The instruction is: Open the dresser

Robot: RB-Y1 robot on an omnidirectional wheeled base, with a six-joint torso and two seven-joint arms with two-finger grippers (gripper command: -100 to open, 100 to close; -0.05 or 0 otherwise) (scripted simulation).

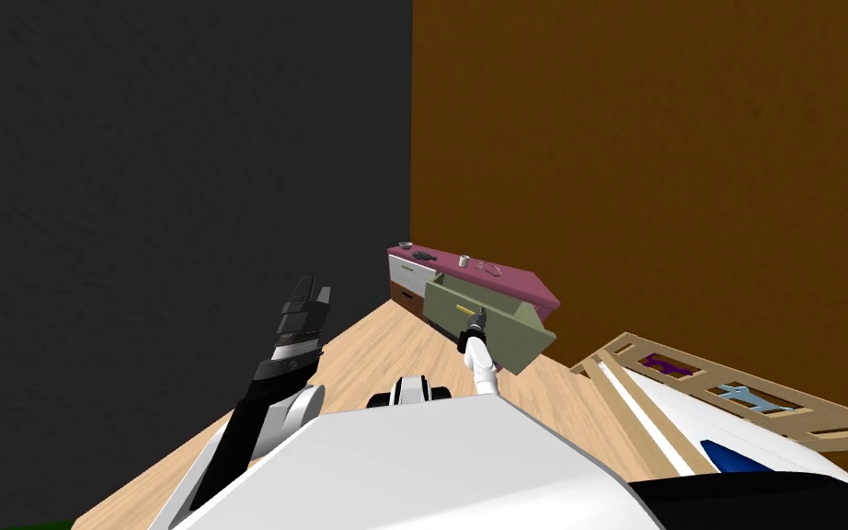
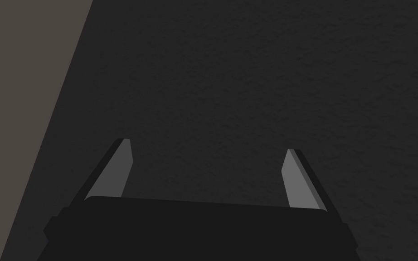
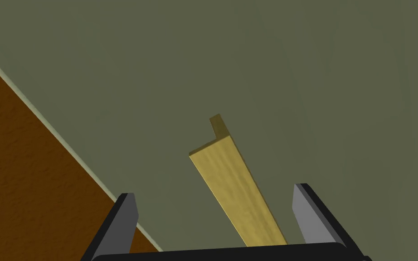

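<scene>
1. Dark grey wall [image 1: 183, 184] on the left meets a brown wall [image 1: 652, 166] on the right, in a corner ahead.
2. Light wood floor [image 1: 385, 359] runs up to that corner.
3. Lower right: a wooden frame [image 1: 689, 368] with white panels beside it. It may be a bed, hard to tell from this angle.
4. Dresser [image 1: 523, 283] stands against the brown wall, its left end in the corner. It has a maroon top, and at its left end a white drawer [image 1: 410, 270] sits flush above a brown one [image 1: 406, 294].
5. Olive drawer [image 1: 514, 336] sticks well out from the dresser towards me. The right wrist view looks at its front [image 3: 249, 68] from close up, brown wall past its edge.
6. Left gripper [image 1: 315, 293] is raised near the dark wall, well apart from the dresser. In the left wrist view the gripper [image 2: 208, 145] is spread wide and holds nothing.
7. Right gripper [image 1: 479, 317] is at the olive drawer's front, arm stretched out. In the right wrist view the gripper [image 3: 215, 190] is spread wide, one finger on each side of the handle, gaps on both sides, no grip.
8. Yellow bar handle [image 1: 462, 308] sits on the drawer front; it runs [image 3: 235, 190] between the fingers down to the gripper body.
9. Small things on the dresser top: cup [image 1: 464, 261], bowl [image 1: 406, 246].
</scene>
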